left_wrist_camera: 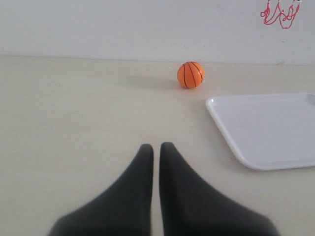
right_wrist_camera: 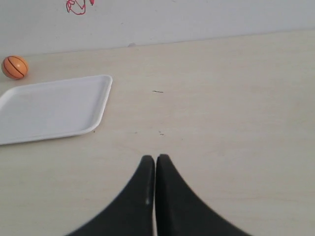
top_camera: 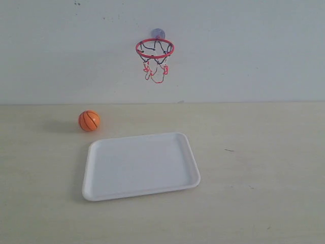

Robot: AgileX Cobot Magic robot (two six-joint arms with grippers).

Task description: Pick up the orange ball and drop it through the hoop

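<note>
The orange ball (top_camera: 89,121) rests on the table near the wall, just beyond the far left corner of the white tray (top_camera: 94,175). On the wall above hangs the hoop (top_camera: 155,49), its red ring and string net held by a suction cup. In the left wrist view the ball (left_wrist_camera: 190,74) lies well ahead of my left gripper (left_wrist_camera: 156,146), whose black fingers are shut on nothing. The right wrist view shows the ball (right_wrist_camera: 14,67) far off past the tray (right_wrist_camera: 101,98), with my right gripper (right_wrist_camera: 155,158) shut and empty. Neither gripper appears in the exterior view.
The tray (left_wrist_camera: 224,118) lies flat and empty in the middle of the pale wooden table (top_camera: 264,168). The white wall (top_camera: 244,51) closes off the far edge. Only the net's lower strings (left_wrist_camera: 279,14) (right_wrist_camera: 77,7) show in the wrist views.
</note>
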